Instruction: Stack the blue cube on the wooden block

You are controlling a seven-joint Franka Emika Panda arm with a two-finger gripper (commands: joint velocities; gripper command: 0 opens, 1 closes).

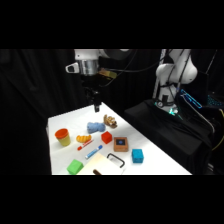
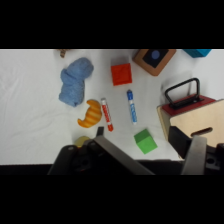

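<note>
The blue cube [image 1: 137, 155] sits on the white table near its right front edge; in the wrist view only a sliver of the blue cube [image 2: 197, 52] shows at the top right. Just left of it lies the wooden block [image 1: 120, 144], low and brown with a black square and a blue circle in it on top, which is the wooden block [image 2: 153, 59] in the wrist view. My gripper [image 1: 96, 105] hangs high over the table's far side, well away from both. Its fingers [image 2: 113, 154] stand apart, so the gripper [image 2: 154, 156] is open and holds nothing.
A red cube [image 2: 121, 74], a fluffy blue lump [image 2: 75, 81], an orange croissant toy [image 2: 91, 113], a red marker [image 2: 107, 114], a blue marker [image 2: 131, 106] and a green cube [image 2: 145, 140] lie mid-table. A pale board [image 2: 197, 117] with a black handle lies near the front. A yellow cup [image 1: 63, 136] with an orange rim stands at the left.
</note>
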